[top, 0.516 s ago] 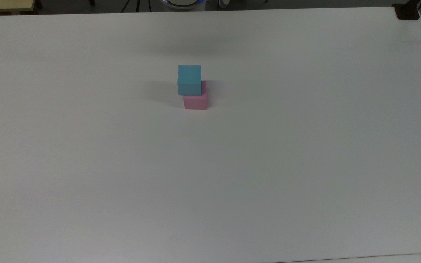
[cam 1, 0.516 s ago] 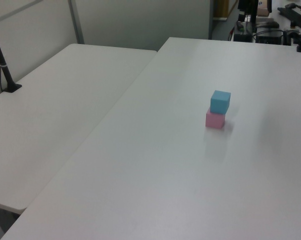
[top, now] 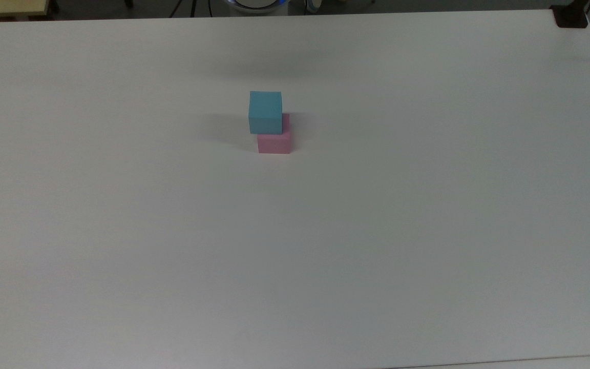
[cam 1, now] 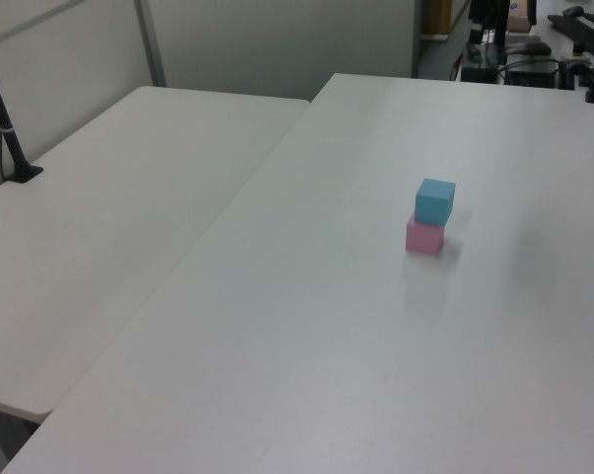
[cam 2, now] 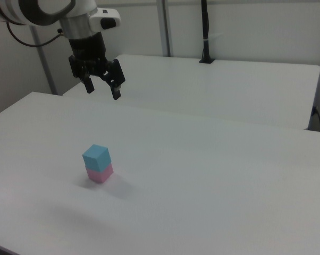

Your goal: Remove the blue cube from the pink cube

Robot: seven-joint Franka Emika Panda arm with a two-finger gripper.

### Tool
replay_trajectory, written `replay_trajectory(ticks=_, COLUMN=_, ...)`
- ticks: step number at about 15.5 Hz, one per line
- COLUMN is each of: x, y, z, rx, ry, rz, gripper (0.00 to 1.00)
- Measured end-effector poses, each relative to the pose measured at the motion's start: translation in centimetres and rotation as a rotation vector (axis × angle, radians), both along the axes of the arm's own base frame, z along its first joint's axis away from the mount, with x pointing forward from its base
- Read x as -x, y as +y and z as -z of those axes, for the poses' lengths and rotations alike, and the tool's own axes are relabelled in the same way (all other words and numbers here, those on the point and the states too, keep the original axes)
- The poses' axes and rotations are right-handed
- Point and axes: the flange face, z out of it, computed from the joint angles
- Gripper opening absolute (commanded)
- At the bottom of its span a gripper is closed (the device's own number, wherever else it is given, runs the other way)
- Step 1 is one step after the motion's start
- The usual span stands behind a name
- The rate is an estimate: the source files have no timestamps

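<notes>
The tool (cam 2: 102, 87) hangs wide open, high above the counter (cam 2: 213, 175); the blue cube (cam 2: 97, 156), stacked on the pink cube (cam 2: 100, 173), sits well below it, nearer the right view's front edge.

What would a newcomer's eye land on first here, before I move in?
The small matte light-blue cube stacked on the small pastel-pink cube, alone on the broad white table, a little off square in the top view. Next, the black two-finger pincer, open and hanging well above the table, up and back from the stack in the right view.
</notes>
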Motion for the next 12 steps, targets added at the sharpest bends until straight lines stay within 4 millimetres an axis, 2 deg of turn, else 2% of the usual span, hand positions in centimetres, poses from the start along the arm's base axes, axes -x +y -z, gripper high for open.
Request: replay_trajectory(ticks=12, x=0.08, y=0.01, z=0.35, rx=0.0, ry=0.021, rz=-0.034, gripper=1.0)
